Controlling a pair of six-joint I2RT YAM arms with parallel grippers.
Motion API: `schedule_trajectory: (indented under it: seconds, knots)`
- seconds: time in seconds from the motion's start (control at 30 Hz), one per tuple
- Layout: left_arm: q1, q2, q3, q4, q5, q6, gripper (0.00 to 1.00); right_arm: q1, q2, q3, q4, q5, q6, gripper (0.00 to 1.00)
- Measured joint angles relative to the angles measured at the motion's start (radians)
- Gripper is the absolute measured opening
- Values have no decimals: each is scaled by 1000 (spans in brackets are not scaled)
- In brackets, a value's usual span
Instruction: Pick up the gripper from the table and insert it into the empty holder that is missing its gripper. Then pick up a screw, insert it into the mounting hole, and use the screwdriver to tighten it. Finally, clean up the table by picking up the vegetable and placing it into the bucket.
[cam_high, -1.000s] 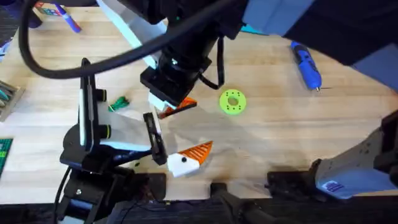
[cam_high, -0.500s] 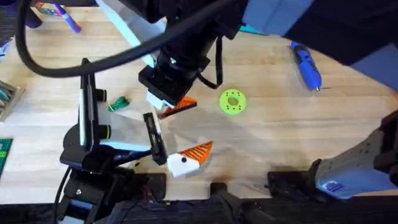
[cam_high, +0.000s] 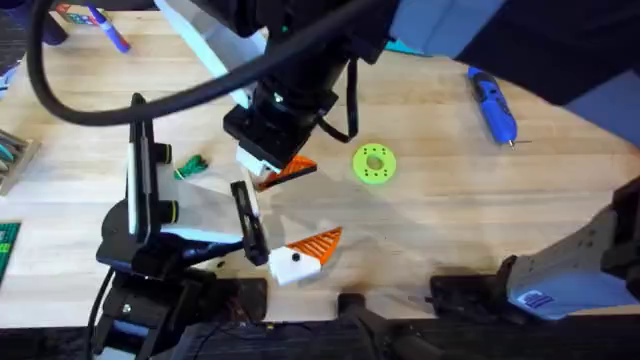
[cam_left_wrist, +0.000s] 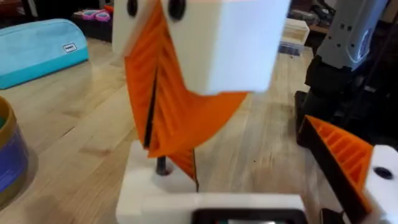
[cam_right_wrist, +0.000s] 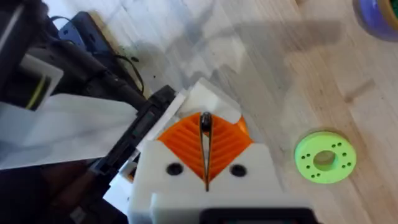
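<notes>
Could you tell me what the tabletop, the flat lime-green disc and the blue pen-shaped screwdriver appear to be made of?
The pale wooden tabletop looks like butcher-block wood with a satin finish: parallel planks and grain lines show. The flat lime-green disc with holes seems to be matte plastic, possibly 3D-printed, given its uniform colour and neat hole ring. The blue pen-shaped screwdriver appears to have a glossy plastic body with a thin metal tip.

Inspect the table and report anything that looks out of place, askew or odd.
A small green vegetable sits stray on the wood among the hardware, where food does not belong.
</notes>
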Motion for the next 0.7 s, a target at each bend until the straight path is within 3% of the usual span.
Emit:
schedule_trajectory:
  seconds: [0.7]
  knots:
    - [0,0,0,0,0,4,992,0,-82,31,-15,10,0,11]
